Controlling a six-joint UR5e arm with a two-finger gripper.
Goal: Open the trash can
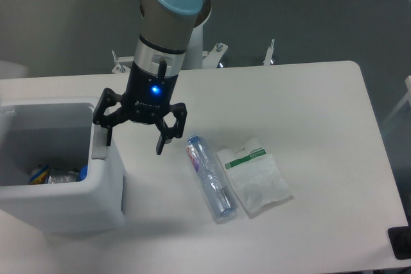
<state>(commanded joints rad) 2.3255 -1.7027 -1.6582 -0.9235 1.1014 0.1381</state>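
The bin [61, 178] sits at the left edge of the table [308, 107], and from this view its top looks open: the inside is visible, with some colourful rubbish at the bottom, and no flat lid covers the mouth. The gripper [133, 140] hangs over the bin's right rim with its fingers spread wide and nothing between them; the left finger [107, 134] is at the rim's inner edge, the right finger [160, 142] is outside the wall, above the table. Whether either finger touches the plastic cannot be told. A grey tab is visible here at the right rim, just beneath the left finger. If the lid is judged to be already swung down or back, the job is close to done, and the sound move is a straight lift clear of the rim, without dragging the light bin sideways. If a push is still needed, it should go down on the rim area vertically, slowly, so the bin does not tip or slide. A bottle [210, 179] and a bag [255, 174] lie just right of the bin, clear of the fingers.
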